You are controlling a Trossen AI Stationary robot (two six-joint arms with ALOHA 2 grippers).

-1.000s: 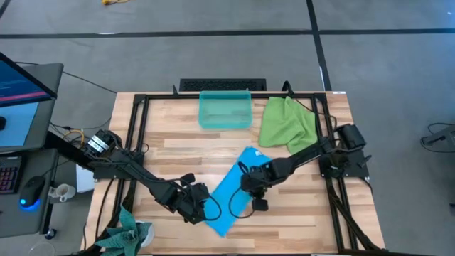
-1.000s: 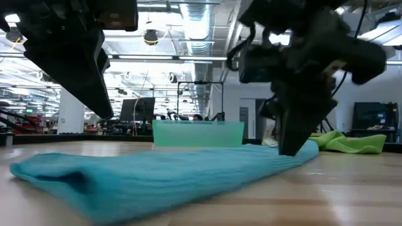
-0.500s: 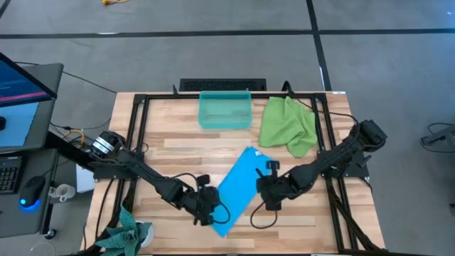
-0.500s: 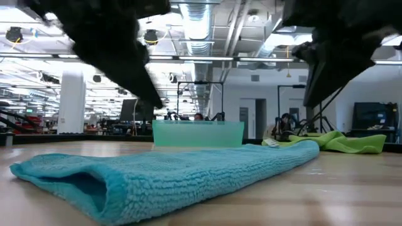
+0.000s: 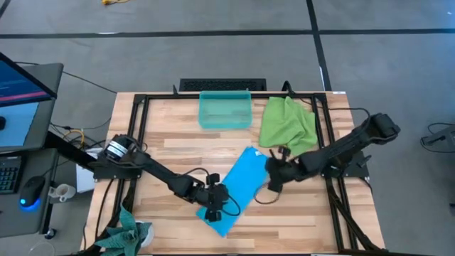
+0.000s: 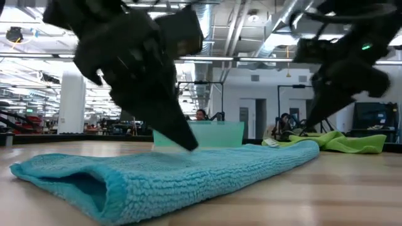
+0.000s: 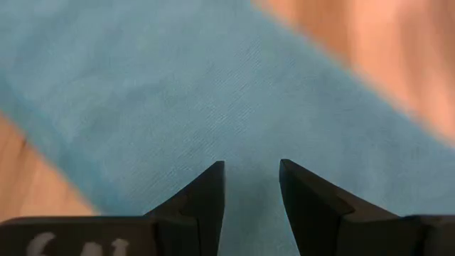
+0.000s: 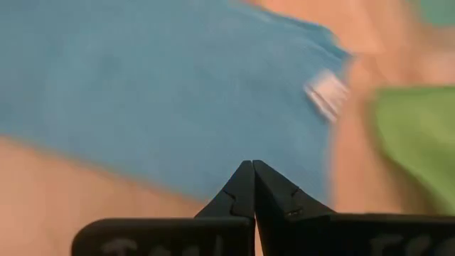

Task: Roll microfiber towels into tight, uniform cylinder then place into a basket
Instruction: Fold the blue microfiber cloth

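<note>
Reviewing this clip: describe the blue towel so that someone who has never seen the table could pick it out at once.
On the wooden table, look at the near half, between the left gripper and the right gripper. The blue towel lies there flat, folded into a long strip set on a diagonal. Its sky-blue colour and flat shape set it apart from the crumpled green towel and the teal basket at the far edge.

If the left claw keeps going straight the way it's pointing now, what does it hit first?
Most likely the blue towel: the left claw, jaws apart and empty, points straight at the cloth, which fills its wrist view. How close it is remains unclear.
</note>
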